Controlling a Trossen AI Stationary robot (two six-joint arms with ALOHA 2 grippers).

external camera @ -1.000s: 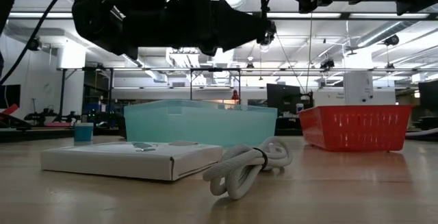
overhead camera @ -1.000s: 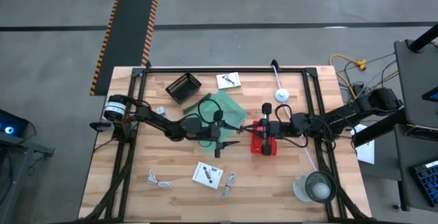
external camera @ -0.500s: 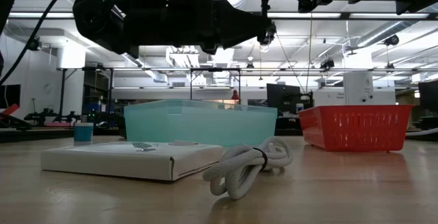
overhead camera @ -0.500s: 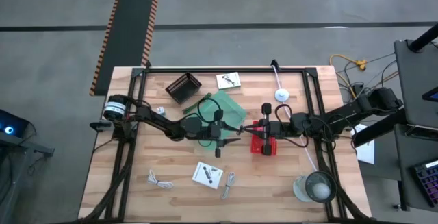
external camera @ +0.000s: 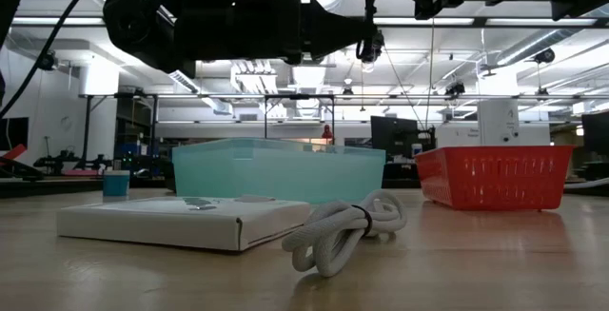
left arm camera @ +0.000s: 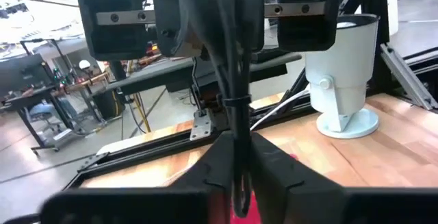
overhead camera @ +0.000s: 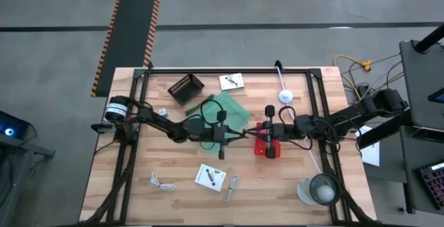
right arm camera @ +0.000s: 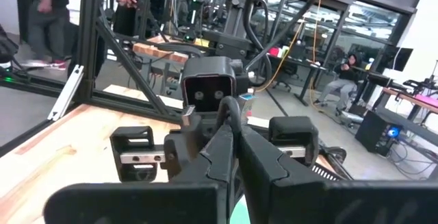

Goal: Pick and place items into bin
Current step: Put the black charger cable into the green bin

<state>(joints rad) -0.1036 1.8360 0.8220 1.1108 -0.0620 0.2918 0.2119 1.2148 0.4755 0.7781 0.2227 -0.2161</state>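
My left gripper (overhead camera: pixel 242 133) and my right gripper (overhead camera: pixel 256 133) meet tip to tip in mid-air, between the teal bin (overhead camera: pixel 225 111) and the red bin (overhead camera: pixel 268 146). Both are shut on a tied black cable (left arm camera: pixel 236 114), which also shows in the right wrist view (right arm camera: pixel 229 112). A white printed packet (overhead camera: pixel 211 177) and two white coiled cables lie flat on the table's near part. Another packet (overhead camera: pixel 232 81) lies at the far edge. My left gripper pinches the black cable between its two fingers, coming level from the table's left. The cable is lifted clear of the table. My right gripper pinches the cable too between its shut fingers, coming level from the table's right. The cable hangs upright where the two grippers meet.
A black bin (overhead camera: pixel 186 88) stands at the far left. A white stand on a round base (overhead camera: pixel 285 95) is at the far right, and a white pot-shaped device sits at the near right corner. Black frame rails (overhead camera: pixel 313 98) run along the table's sides.
My left gripper has shut its fingers onto the black cable that my right gripper holds out. Both arms have stayed where they were, and the cable has kept its place in the air.
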